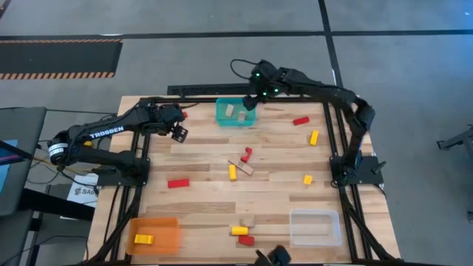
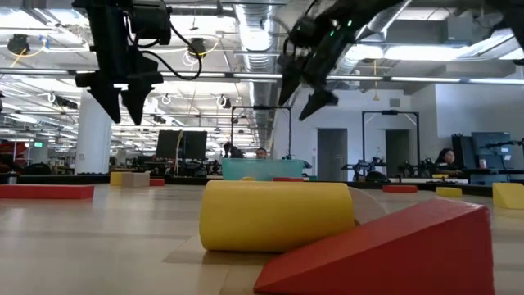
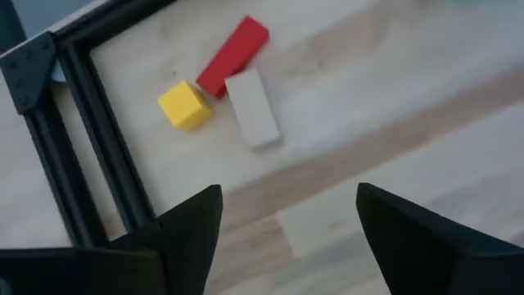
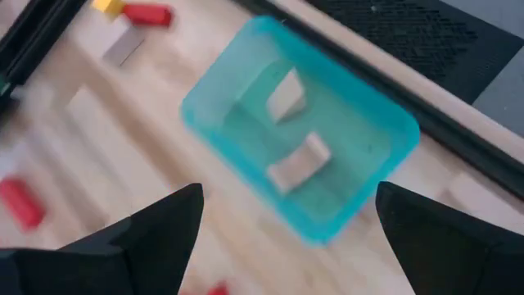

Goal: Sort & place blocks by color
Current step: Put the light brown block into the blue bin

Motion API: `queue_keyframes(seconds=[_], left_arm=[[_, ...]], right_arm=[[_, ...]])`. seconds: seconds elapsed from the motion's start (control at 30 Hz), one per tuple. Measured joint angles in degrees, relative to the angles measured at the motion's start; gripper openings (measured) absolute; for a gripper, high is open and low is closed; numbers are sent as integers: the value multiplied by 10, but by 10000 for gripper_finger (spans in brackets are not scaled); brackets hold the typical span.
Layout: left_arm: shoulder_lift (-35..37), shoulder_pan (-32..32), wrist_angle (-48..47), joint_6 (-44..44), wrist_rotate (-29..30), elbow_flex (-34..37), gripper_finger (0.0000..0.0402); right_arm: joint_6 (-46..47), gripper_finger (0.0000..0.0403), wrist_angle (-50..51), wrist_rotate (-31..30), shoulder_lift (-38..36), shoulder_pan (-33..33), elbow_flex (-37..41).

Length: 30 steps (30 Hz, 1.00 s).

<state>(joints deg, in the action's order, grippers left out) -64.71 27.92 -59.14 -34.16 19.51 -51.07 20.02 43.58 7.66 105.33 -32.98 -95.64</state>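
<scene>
Light wood table on a grey floor; open office with ceiling ducts behind. Left gripper hovers over the far-left area, fingers apart, empty. Right gripper hangs over the teal bin, jaws wide, empty. Teal bin holds two tan blocks; orange bin one yellow block; clear bin nothing visible. Red, yellow and tan blocks scattered mid-table.

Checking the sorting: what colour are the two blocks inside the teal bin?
Plain tan wood, both blocks; clearest in the right wrist view.
</scene>
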Motion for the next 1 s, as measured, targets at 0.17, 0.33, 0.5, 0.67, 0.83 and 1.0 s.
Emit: queue_keyframes(seconds=[0.17, 0.33, 0.5, 0.67, 0.83, 1.0], left_arm=[[-10, 26, 53, 2, 0, 0, 292], [-42, 70, 76, 2, -12, 0, 293], [-87, 116, 99, 17, -47, 0, 293], [-145, 157, 117, 46, -58, 0, 293], [-213, 193, 144, 69, -113, 0, 293], [-267, 207, 154, 70, -117, 0, 293]], right_arm=[[-21, 380, 81, -1, -65, 22, 0], [-25, 378, 141, -14, -120, 44, 0], [-5, 374, 170, -63, -158, 71, 0], [5, 369, 200, -82, -171, 96, 0], [10, 364, 220, -98, -170, 118, 2], [11, 361, 218, -98, -170, 132, 7]])
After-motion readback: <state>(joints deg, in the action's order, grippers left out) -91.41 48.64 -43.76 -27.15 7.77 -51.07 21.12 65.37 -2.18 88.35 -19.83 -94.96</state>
